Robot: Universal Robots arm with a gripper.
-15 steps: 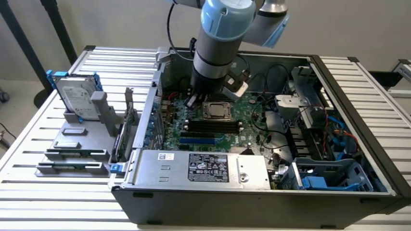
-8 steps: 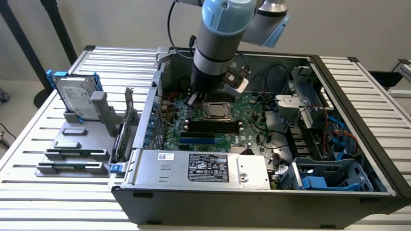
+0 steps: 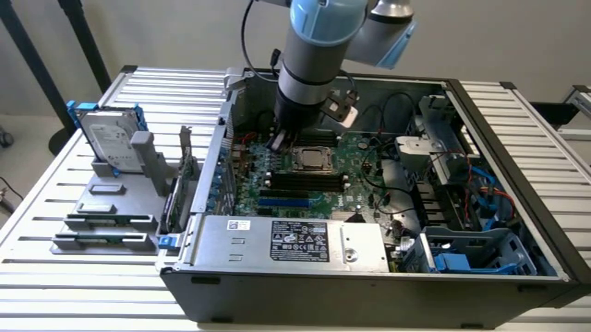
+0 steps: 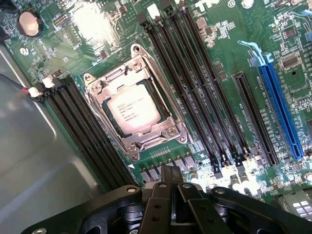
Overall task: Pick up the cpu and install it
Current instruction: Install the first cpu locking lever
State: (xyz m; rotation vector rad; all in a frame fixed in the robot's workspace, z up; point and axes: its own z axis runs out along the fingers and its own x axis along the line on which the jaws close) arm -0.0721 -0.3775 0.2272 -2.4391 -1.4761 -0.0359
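The cpu, a small square chip with a shiny silver top, lies flat in the socket on the green motherboard, with the metal socket frame closed around it. In the exterior view the cpu sits mid-board inside the open computer case. My gripper hangs just above the board beside the socket, apart from the chip, its black fingers shut together with nothing between them. Seen from the exterior, the gripper points down at the socket's left side.
Black memory slots flank the socket and a blue card slot lies further off. A silver power supply fills the case front; cables and drive bays crowd its right. Outside, a hard drive and memory sticks sit on a grey rack.
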